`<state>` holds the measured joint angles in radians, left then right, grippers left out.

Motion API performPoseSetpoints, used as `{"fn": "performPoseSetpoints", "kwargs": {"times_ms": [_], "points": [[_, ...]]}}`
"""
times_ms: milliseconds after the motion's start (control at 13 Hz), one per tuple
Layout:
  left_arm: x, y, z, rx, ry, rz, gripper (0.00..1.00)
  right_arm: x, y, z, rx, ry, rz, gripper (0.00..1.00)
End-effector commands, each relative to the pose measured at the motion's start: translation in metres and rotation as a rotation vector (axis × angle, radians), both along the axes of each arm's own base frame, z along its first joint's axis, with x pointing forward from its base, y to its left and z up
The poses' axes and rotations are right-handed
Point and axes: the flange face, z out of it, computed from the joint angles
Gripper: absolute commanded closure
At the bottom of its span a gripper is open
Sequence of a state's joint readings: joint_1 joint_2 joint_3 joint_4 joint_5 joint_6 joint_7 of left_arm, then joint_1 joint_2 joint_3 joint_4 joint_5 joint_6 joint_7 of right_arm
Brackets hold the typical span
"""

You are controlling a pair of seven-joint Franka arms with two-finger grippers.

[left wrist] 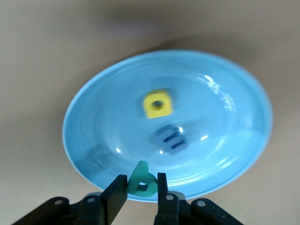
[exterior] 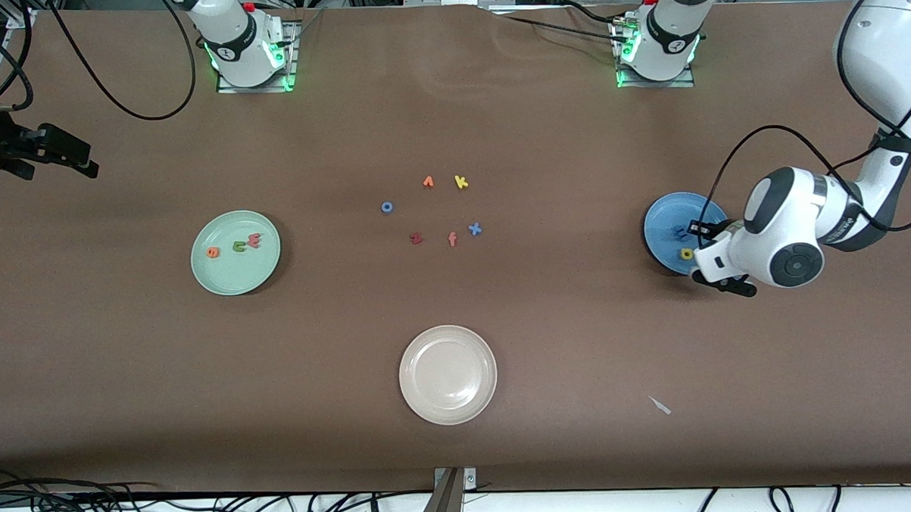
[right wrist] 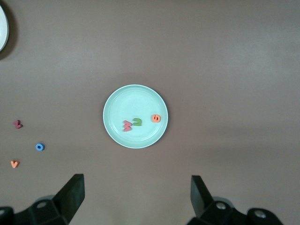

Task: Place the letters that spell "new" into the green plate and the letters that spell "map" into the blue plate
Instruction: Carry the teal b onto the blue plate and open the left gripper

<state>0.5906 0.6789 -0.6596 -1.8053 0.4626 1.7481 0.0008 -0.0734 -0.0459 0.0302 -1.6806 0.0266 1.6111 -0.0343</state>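
Front: green plate is sitting toward the right arm's end, carrying orange e, green n and salmon w. Blue plate is sitting toward the left arm's end with the yellow letter in it; left gripper is hanging over its rim.

Left wrist: left gripper is pinching the teal letter over the plate edge; periwinkle m is lying beside the yellow one.

Right wrist: right gripper is waiting high over the green plate, fingers spread wide.
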Motion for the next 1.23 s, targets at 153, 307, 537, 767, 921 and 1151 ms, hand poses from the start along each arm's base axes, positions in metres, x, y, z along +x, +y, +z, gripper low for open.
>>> {"fn": "performPoseSetpoints", "kwargs": {"times_ms": [153, 307, 537, 767, 921, 1151], "points": [[0.011, -0.005, 0.008, -0.009, -0.029, -0.022, 0.0, 0.001, 0.006, 0.006, -0.002, -0.001, 0.016, 0.0], [0.035, -0.017, 0.055, -0.005, -0.123, -0.023, 0.0, 0.001, 0.004, 0.005, 0.001, 0.001, 0.017, 0.0], [0.061, -0.031, 0.126, 0.007, -0.202, -0.019, 0.0, 0.001, 0.002, 0.006, -0.002, -0.001, 0.016, 0.0], [0.084, -0.055, 0.184, 0.011, -0.264, -0.031, 0.0, 0.003, 0.003, 0.005, -0.004, -0.008, 0.014, 0.0], [0.094, -0.072, 0.208, 0.038, -0.281, -0.04, 0.0, 0.002, 0.003, 0.005, -0.004, -0.004, 0.012, 0.0], [0.106, -0.09, 0.22, 0.043, -0.274, 0.035, 0.0, 0.002, 0.003, 0.005, -0.005, -0.004, 0.014, 0.0]]}}
